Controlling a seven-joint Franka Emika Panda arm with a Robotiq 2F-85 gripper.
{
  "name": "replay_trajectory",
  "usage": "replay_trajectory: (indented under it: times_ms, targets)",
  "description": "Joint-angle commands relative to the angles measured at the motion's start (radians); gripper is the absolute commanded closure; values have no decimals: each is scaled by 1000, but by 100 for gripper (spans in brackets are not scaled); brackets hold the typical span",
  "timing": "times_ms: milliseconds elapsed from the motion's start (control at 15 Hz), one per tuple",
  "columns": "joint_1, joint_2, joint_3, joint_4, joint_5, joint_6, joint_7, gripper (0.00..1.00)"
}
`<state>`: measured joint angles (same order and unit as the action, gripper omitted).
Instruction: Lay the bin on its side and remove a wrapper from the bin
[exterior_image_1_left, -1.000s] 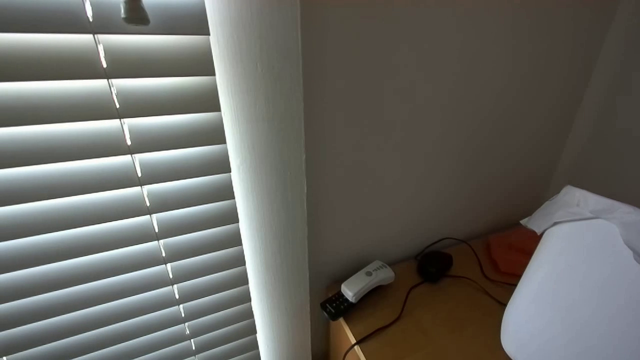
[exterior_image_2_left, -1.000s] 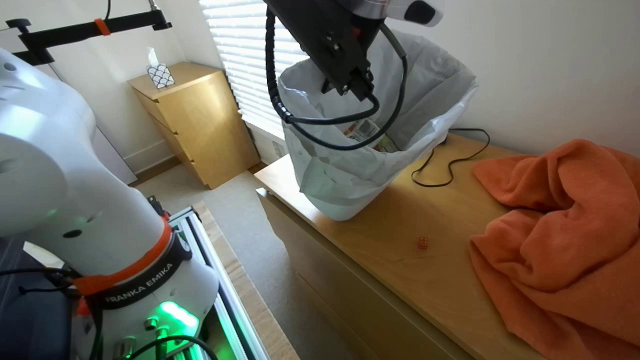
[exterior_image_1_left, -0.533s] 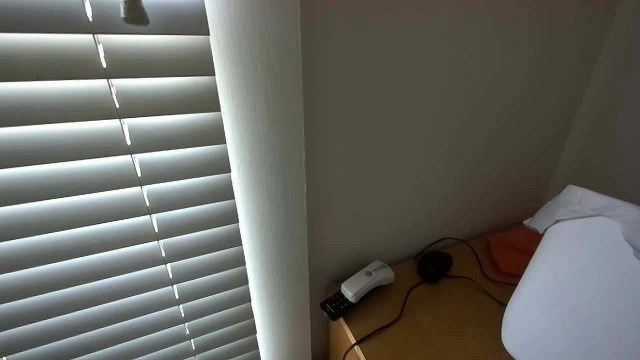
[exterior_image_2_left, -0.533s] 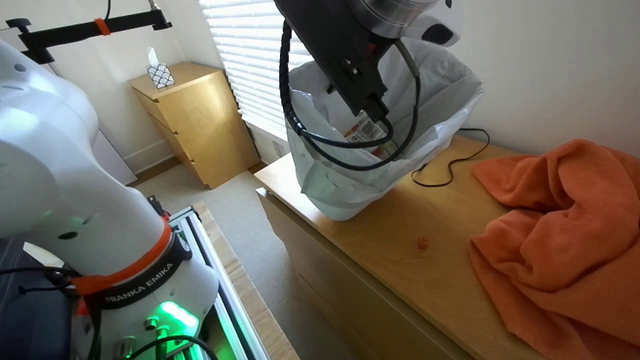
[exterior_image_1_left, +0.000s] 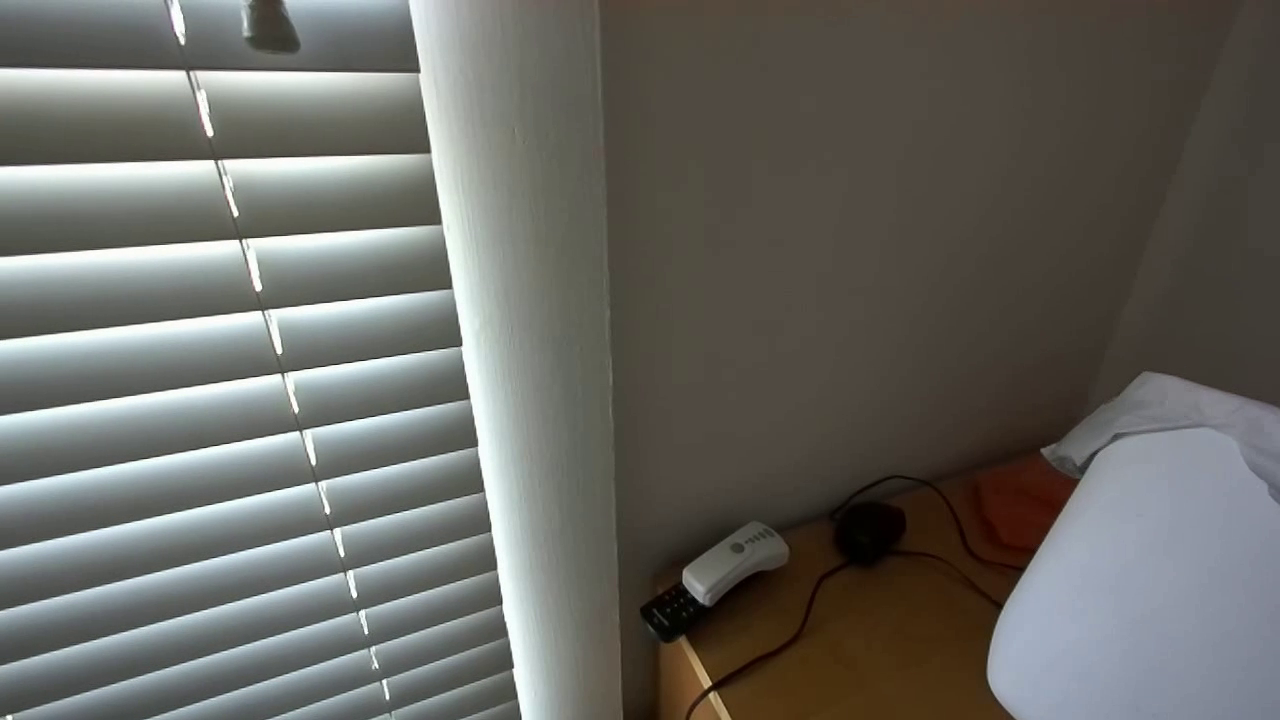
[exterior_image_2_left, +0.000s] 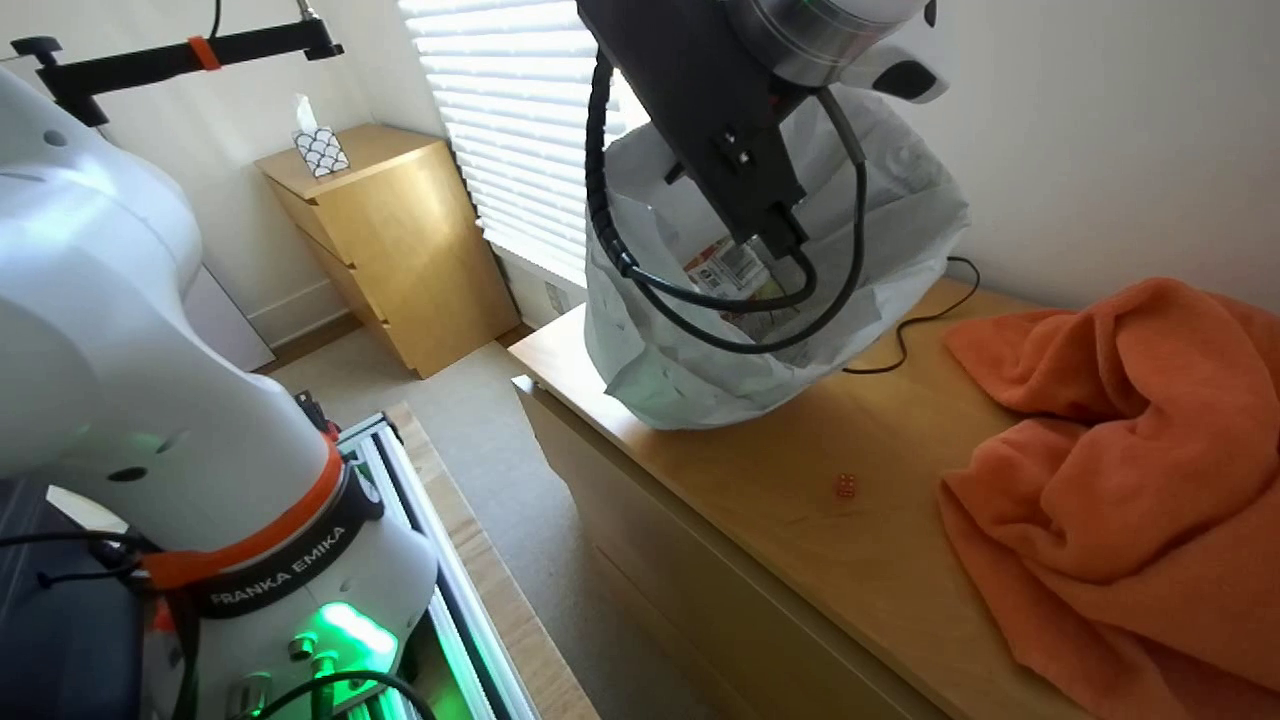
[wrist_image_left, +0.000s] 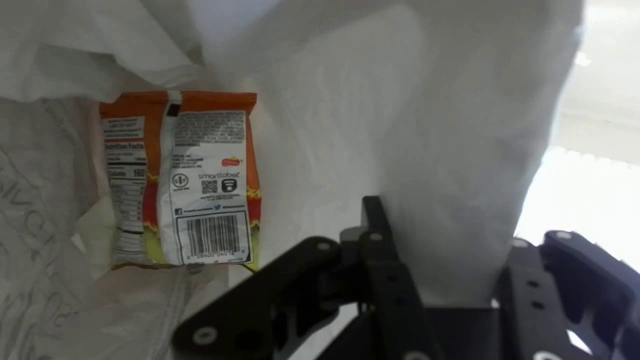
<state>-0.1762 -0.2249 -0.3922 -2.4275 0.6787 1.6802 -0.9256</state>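
Note:
The bin (exterior_image_1_left: 1150, 600) is pale white and leans on the dresser top, its mouth tilted toward the robot. Its crinkled white liner (exterior_image_2_left: 690, 365) hangs over the rim. The wrapper (wrist_image_left: 207, 185), an orange, red and yellow snack bag with a barcode, lies inside the bin on the liner. It also shows partly behind a cable in an exterior view (exterior_image_2_left: 725, 268). My gripper (wrist_image_left: 446, 232) straddles the bin's lined wall with its fingers nearly closed on it. One finger is inside the bin, to the right of the wrapper; the other is outside, its tip hidden by the liner.
An orange cloth (exterior_image_2_left: 1130, 480) and a small red die (exterior_image_2_left: 846, 486) lie on the dresser top (exterior_image_2_left: 760, 470). A black cable runs behind the bin. A white remote (exterior_image_1_left: 735, 562) and black remote (exterior_image_1_left: 672, 612) lie at a corner. Window blinds and a wall stand close by.
My arm has moved right and down in an exterior view. The bin has tilted further with it, so its mouth turns more toward the robot and more of the wrapper shows.

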Motion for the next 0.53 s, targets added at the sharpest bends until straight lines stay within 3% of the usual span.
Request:
replay_trajectory:
  times_ms: [0, 67, 467]
  targets:
    - [-28, 4, 28, 2, 4, -6, -4, 86]
    - [-28, 4, 29, 2, 3, -6, -4, 97]
    - [-52, 96, -8, 26, 125, -130, -98, 97]
